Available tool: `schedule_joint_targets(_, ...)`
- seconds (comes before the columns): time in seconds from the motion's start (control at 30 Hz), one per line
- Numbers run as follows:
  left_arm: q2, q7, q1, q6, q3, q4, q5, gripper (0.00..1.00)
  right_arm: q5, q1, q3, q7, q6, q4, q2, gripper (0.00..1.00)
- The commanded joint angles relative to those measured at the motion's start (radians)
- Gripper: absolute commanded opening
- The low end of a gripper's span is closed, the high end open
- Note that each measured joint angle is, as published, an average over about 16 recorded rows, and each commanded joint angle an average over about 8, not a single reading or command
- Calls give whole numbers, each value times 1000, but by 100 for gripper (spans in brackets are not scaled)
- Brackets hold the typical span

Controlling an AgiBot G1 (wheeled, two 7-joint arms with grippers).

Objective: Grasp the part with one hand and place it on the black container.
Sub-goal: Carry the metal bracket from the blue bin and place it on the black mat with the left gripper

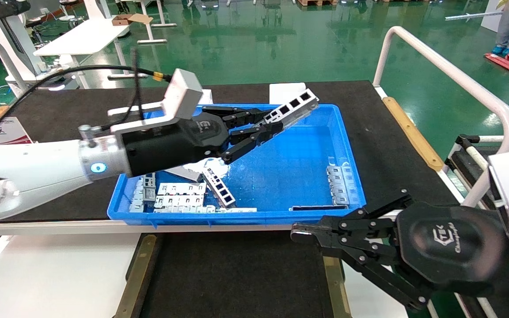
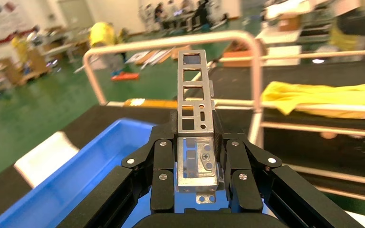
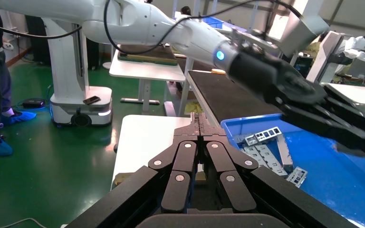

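Observation:
My left gripper [image 1: 273,123] is shut on the part [image 1: 293,106], a slim silver ladder-like bar with a row of rectangular windows. It holds the part in the air over the far side of the blue bin [image 1: 351,150]. In the left wrist view the part [image 2: 194,90] stands out past the fingers [image 2: 163,156], clamped between them. The black container [image 1: 237,274], a matte-black tray with tan-gold side strips [image 1: 136,274], lies in front of the bin. My right gripper [image 1: 299,232] is shut and empty, hanging by the tray's right edge; it also shows in the right wrist view [image 3: 199,124].
The bin holds another ladder-like bar [image 1: 220,188], flat grey tabbed plates [image 1: 179,195] at its near left and more plates [image 1: 338,185] at its near right. A white tube rail [image 1: 449,75] runs along the right. The bin stands on a black tabletop mat [image 1: 60,115].

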Motion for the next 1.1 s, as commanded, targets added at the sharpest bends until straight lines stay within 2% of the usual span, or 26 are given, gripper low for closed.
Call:
schedule_joint_targets(0.03,-27,-3,3,27,-6,-33,-10,0,0,0,0,0,0,0,0,0)
schedule_joint_targets(0.37,-225,-76,98,54,-6,-353,-38,0,0,0,0,0,0,0,0,0)
schedule_joint_targets(0.73,-446,-161,317,-130,29,-728,-58,0,0,0,0,0,0,0,0,0)
schedule_joint_targets(0.9,-505,-162,439,-204,54,-798,-84,0,0,0,0,0,0,0,0,0)
schedule_joint_targets(1.1,-536,-131,598,-262,83,-809,-137,0,0,0,0,0,0,0,0,0)
